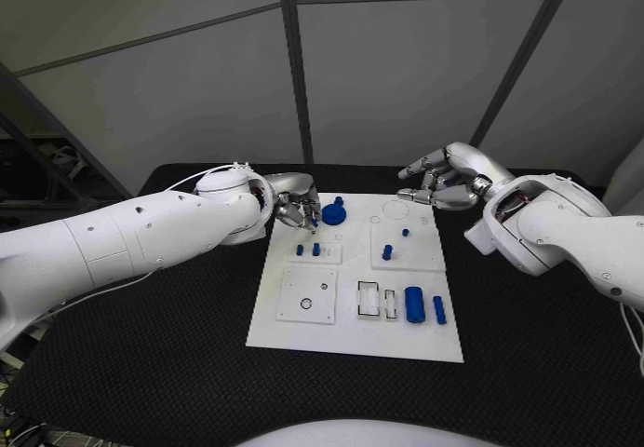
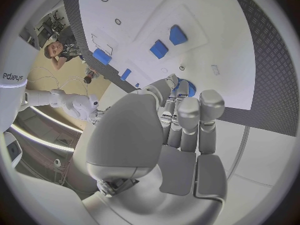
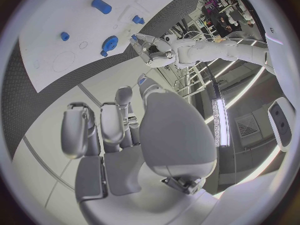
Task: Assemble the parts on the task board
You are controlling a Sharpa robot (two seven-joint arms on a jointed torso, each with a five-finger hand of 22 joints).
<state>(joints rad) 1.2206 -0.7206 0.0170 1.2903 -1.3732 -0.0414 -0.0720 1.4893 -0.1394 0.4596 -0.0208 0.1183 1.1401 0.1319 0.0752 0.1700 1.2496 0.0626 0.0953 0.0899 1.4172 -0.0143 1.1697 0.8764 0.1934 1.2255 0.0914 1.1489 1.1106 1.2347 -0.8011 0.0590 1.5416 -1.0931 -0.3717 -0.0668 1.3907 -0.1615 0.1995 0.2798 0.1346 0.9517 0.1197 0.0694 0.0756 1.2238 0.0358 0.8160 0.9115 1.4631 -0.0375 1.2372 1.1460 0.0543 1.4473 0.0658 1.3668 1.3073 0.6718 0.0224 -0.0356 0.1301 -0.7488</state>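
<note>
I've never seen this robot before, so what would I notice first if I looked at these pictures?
First, the white task board in the middle of the black table, dotted with small blue parts. The biggest, a round blue part, sits at the board's far edge, right beside the left hand. The right hand hovers past the board's far right corner, fingers curled.
</note>
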